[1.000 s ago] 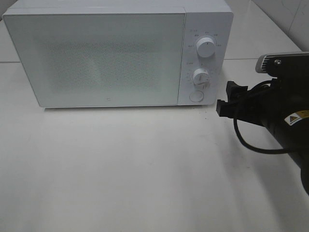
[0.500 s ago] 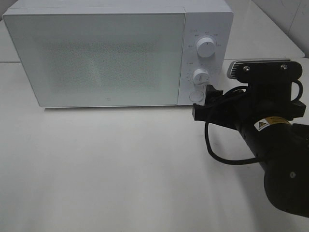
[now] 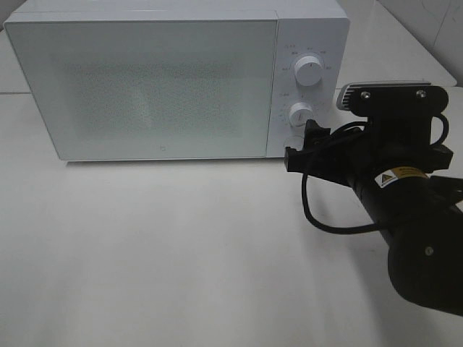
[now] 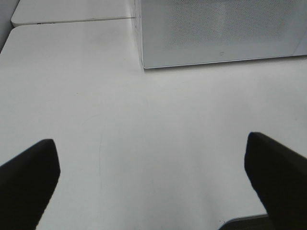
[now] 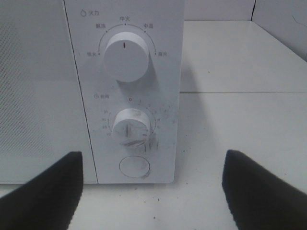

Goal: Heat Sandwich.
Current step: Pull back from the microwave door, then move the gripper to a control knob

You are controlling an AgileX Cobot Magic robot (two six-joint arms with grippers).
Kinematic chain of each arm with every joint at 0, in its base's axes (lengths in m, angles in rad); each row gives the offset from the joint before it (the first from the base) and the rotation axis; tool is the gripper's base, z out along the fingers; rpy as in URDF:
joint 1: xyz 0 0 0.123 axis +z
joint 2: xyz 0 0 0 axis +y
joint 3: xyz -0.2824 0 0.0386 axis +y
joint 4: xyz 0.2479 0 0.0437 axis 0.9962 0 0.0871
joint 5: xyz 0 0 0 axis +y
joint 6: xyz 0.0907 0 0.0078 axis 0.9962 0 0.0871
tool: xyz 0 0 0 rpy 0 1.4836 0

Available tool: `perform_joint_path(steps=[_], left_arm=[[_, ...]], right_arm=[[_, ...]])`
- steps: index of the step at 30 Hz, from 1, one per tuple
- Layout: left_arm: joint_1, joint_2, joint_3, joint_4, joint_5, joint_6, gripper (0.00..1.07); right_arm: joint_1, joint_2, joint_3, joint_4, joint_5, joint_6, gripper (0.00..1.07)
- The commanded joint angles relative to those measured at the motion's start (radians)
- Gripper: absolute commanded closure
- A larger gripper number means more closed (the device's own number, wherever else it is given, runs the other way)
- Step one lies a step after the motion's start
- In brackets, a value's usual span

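The sandwich is out of view. The white microwave (image 3: 159, 87) stands at the back of the table with its door shut. My right gripper (image 3: 300, 147) is open, just in front of the control panel, level with the round button (image 5: 134, 167). In the right wrist view, the right gripper (image 5: 152, 187) has its dark fingers (image 5: 43, 191) wide apart on either side of the lower knob (image 5: 130, 127); the upper knob (image 5: 126, 56) is above. My left gripper (image 4: 151, 167) is open and empty over bare table, short of the microwave's (image 4: 220, 28) left front corner.
The white table (image 3: 159, 253) stretches in front of the microwave. A black cable (image 3: 325, 224) loops below the right arm. A seam between table panels (image 4: 72, 20) runs beside the microwave. A tiled wall (image 3: 434, 22) is at the back right.
My right arm has moved left, from the table's right edge to just in front of the microwave's control panel. The microwave has not moved.
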Motion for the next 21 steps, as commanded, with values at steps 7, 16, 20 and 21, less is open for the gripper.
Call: perform_joint_path(steps=[7,16,20,21], left_arm=[[0.003,-0.027,0.003,-0.001,-0.012,-0.008,0.03],[0.003,-0.027,0.003,-0.001,-0.012,-0.008,0.03],[0.003,-0.027,0.003,-0.001,-0.012,-0.008,0.03],[0.003,-0.027,0.003,-0.001,-0.012,-0.008,0.03]], right_arm=[[-0.059,0.102,-0.082,-0.104,-0.026,0.071,0.31],[-0.123,0.213,-0.176,-0.170,-0.017,0.093,0.31],[-0.147,0.250,-0.224,-0.205,0.010,0.095,0.31],[-0.155,0.259,-0.233,-0.210,0.012,0.095,0.31]])
